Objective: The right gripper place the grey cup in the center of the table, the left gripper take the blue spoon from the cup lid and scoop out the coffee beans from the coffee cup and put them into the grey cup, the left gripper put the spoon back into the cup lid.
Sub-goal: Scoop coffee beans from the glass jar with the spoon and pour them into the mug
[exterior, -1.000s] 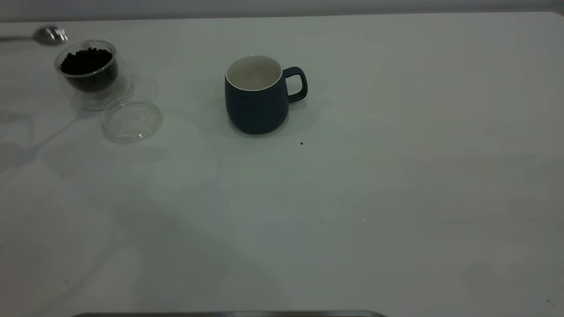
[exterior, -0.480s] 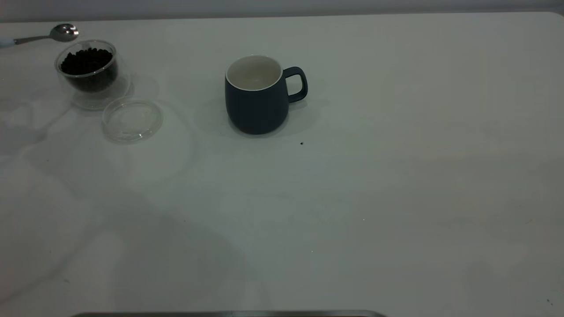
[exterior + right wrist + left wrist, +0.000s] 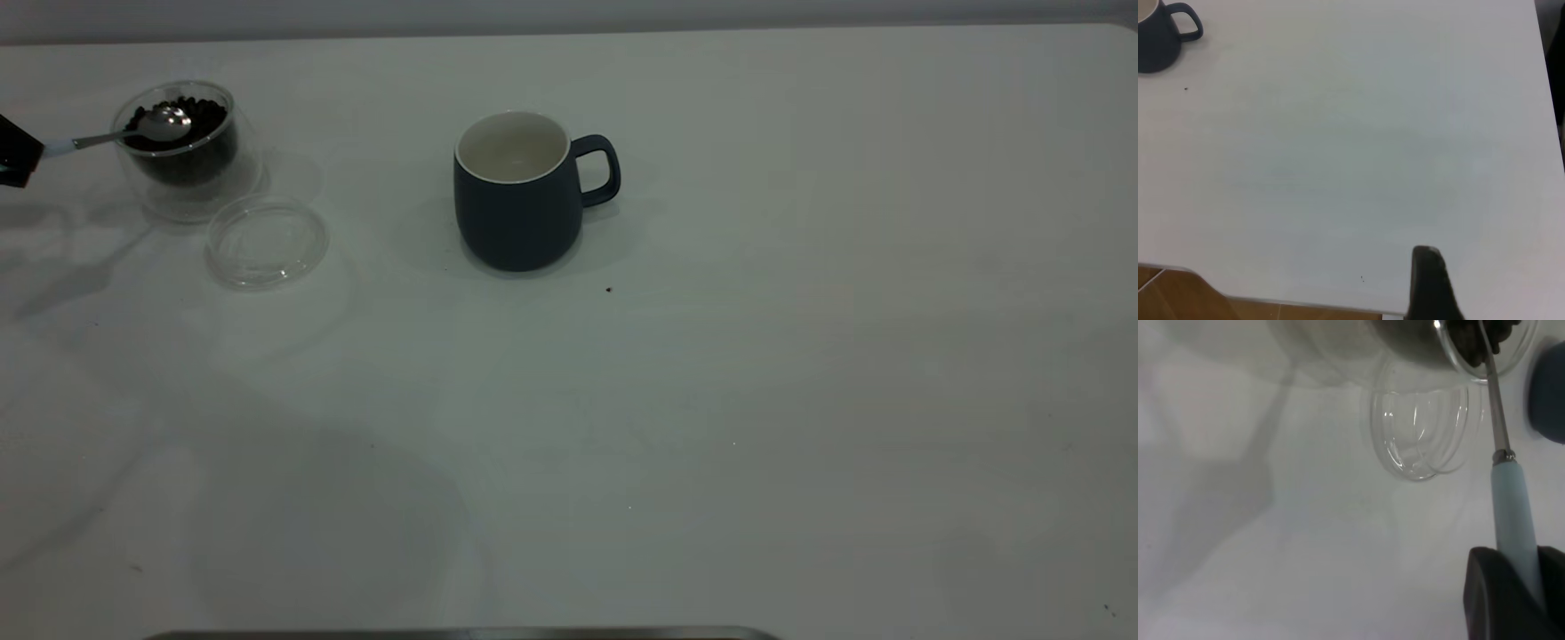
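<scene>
The grey cup point(image 3: 516, 191) stands upright near the table's point(image 3: 711, 400) middle, handle to the right; it also shows in the right wrist view as the grey cup point(image 3: 1161, 37). At the far left edge, my left gripper point(image 3: 13, 156) is shut on the blue spoon's pale handle point(image 3: 1511, 513). The spoon's metal bowl point(image 3: 163, 124) sits in the mouth of the coffee cup point(image 3: 182, 151), on top of the coffee beans point(image 3: 209, 111). The clear cup lid point(image 3: 267, 240) lies bare just in front of that cup. My right gripper point(image 3: 1428, 280) hangs over the table's near right part.
A tiny dark speck point(image 3: 609, 289) lies in front of the grey cup. The table's edge point(image 3: 1305, 308) and a wooden floor point(image 3: 1171, 297) show in the right wrist view. A dark strip point(image 3: 462, 634) runs along the bottom of the exterior view.
The spoon has come down from behind the coffee cup into its mouth, onto the beans. My left gripper has come into sight at the left edge. The grey cup and lid have not moved.
</scene>
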### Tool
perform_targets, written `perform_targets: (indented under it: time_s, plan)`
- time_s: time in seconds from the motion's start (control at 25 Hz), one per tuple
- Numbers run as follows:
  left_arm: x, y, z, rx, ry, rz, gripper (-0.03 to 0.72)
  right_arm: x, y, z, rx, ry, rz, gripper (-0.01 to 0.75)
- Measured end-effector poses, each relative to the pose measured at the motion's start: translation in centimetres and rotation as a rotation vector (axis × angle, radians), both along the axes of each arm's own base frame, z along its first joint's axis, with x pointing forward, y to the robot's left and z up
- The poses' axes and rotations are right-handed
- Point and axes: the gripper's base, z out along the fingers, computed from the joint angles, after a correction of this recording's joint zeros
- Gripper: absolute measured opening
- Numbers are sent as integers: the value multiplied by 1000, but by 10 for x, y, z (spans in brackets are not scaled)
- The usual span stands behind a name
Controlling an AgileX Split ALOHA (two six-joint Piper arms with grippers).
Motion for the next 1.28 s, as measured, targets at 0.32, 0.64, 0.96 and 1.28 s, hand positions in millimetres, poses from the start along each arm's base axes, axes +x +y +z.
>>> perform_targets:
  time_s: [0.32,0.64,0.96,1.28]
  plan:
    - [5,-5,-19,-101,-4,75,132,0,0,0,0,0,0,453]
    - [4,-8,-30,-162,22,94,132,0,0,0,0,0,0,453]
    - [3,-10,-32,-187,34,85,132,0,0,0,0,0,0,453]
    - [-6,5,-29,-239,44,97,132,0,0,0,0,0,0,453]
